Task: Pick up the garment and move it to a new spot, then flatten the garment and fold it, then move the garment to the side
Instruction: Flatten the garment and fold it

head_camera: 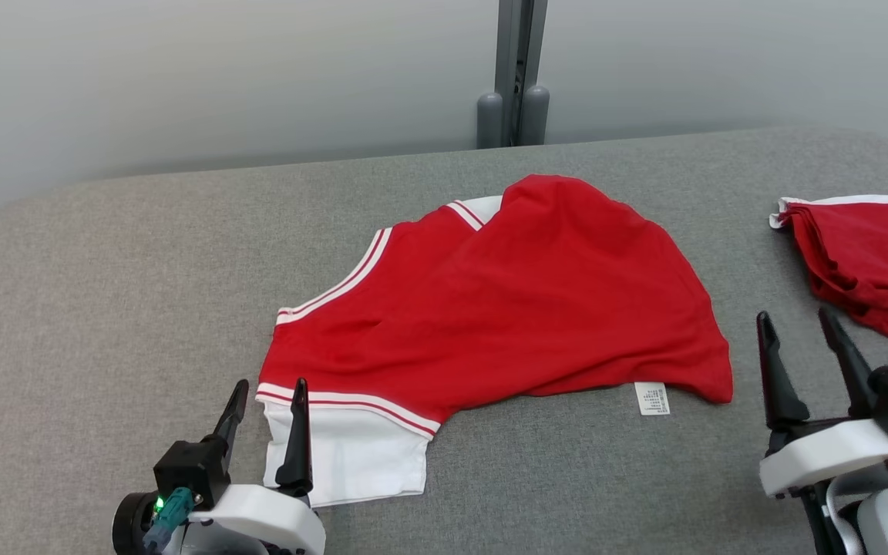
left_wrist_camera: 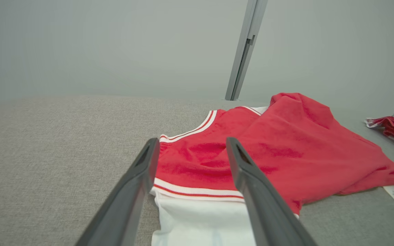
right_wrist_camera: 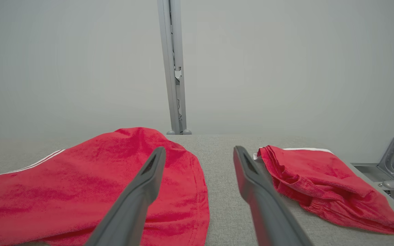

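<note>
Hovering at the near left, the left gripper (head_camera: 271, 383) has its fingers spread wide with nothing between them, one tip lined up over the white sleeve (head_camera: 351, 455) and the other off its left edge. That's the first worry: close there and it may catch only that white end, so the garment (head_camera: 506, 308) would come up lopsided and trail. The garment itself lies mid-table on the grey table (head_camera: 105, 308), rumpled, with its red body flopped over itself toward the far side. A pinch through one layer could drag that fold deeper rather than open it. Its care label (head_camera: 652, 398) pokes out at the near right hem, a hint the cloth is turned over there. Further right, the right gripper (head_camera: 794, 316) is also splayed and empty, sitting in the gap between this garment's right corner and a second red garment (head_camera: 868, 254) at the far right. A reach that drifts right could snag the wrong piece, and a low pinch might nip the table's fabric cover too.
</note>
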Robot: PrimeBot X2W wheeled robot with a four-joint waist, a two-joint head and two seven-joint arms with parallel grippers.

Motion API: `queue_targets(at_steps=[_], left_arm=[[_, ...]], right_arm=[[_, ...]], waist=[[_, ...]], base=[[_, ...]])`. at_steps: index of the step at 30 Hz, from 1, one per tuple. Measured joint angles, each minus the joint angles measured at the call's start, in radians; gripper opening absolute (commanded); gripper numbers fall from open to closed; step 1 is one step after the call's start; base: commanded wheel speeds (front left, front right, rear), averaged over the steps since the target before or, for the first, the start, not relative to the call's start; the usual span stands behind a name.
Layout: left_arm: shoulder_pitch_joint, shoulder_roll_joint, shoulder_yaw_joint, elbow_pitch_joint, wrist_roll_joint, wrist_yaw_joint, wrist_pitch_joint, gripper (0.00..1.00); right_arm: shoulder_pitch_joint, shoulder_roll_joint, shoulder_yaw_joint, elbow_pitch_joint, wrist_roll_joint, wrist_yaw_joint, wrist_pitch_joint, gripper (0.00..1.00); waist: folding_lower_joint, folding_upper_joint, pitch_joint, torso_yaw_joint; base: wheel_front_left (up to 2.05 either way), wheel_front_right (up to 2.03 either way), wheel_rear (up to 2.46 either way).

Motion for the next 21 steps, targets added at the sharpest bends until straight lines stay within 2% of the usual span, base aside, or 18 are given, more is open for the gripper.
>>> queue_targets(at_steps=[5,10,21], left_arm=[[0.055,-0.007,0.021,-0.031,0.022,-0.010,0.000,1.00],[0.122,-0.018,0.039,-0.055,0.032,-0.020,-0.002,1.00],[0.169,-0.039,0.068,-0.066,0.051,-0.043,-0.002,1.00]], right_arm=[[0.090,0.054,0.004,-0.075,-0.045,0.000,0.000,1.00],[0.166,0.107,-0.030,-0.122,-0.044,0.000,0.000,1.00],[0.214,0.138,-0.063,-0.152,-0.105,0.000,0.012,1.00]], waist=[[-0.0001,0.0000,-0.043,-0.002],[0.0000,0.0000,-0.074,0.011],[0.0000,0.0000,-0.104,0.024]], base=[[0.00,0.00,0.00],[0.00,0.00,0.00],[0.00,0.00,0.00]])
